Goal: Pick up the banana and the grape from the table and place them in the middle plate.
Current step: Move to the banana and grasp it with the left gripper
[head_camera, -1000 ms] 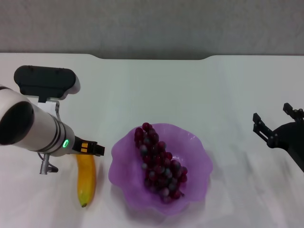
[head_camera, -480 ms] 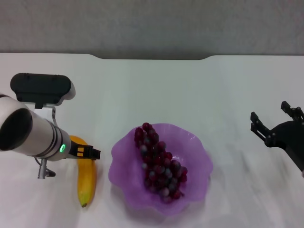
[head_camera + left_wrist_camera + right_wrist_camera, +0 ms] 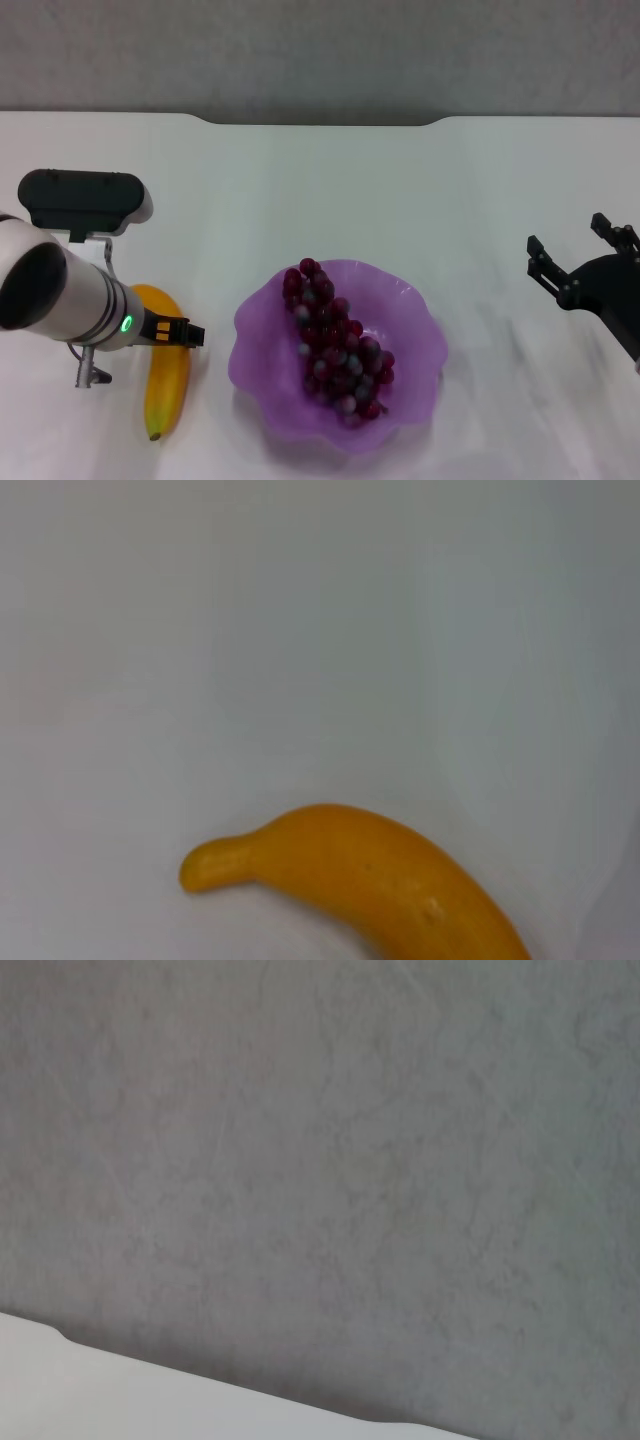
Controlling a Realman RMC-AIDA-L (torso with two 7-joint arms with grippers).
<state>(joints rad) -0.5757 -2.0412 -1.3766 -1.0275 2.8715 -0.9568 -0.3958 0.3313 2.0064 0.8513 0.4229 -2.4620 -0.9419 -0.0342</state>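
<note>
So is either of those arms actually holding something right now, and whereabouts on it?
It cannot be told for the left gripper: it sits at the banana, near its upper half, but any hold is hidden. The right gripper is open, holding nothing.

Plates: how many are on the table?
1. The plate sits near the middle of the table, with the grapes inside it and the banana lying beside it, toward the robot's left.

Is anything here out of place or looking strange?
Only the banana: it lies on the table beside the middle plate, under the left gripper. The grape sits inside. The right gripper waits aside, jaws open.
</note>
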